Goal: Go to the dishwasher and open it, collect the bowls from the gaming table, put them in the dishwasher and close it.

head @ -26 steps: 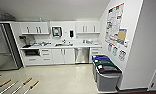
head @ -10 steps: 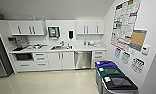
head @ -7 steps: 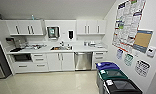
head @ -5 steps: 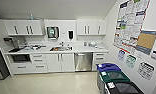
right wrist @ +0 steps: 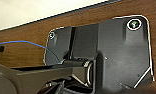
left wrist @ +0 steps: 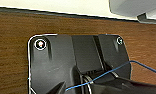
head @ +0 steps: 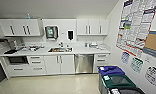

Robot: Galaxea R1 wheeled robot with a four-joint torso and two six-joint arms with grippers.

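One small kitchen room fills the head view. The floor [head: 56, 85] is pale and shiny. A white wall on the right carries a big poster [head: 137, 25] full of small print, a brown board [head: 154, 43] beside it, and some smaller signs lower down.

Along the back wall runs a long white worktop [head: 81, 51]. White cabinets [head: 20, 27] hang above it on both sides. Between them hang a dark box with a green front [head: 51, 32] and a small black dispenser [head: 70, 35]. White doors and drawers sit under the worktop.

The dishwasher [head: 84, 63] is under the worktop, right of the sink cupboard and left of a stack of drawers. Its steel front is closed.

Three bins stand by the right wall, close to the camera: a blue bin [head: 111, 71], a green bin [head: 118, 82] and a dark bin [head: 127, 91].

A sink [head: 60, 50] with a tap sits in the middle of the worktop. A dark oven [head: 17, 60] sits low on the left. Small things lie on the worktop, too blurry to name.

Both wrist views show brown wood behind the robot's dark plates, with a thin blue wire [left wrist: 114, 72]. I cannot tell how the jaws stand on either arm.
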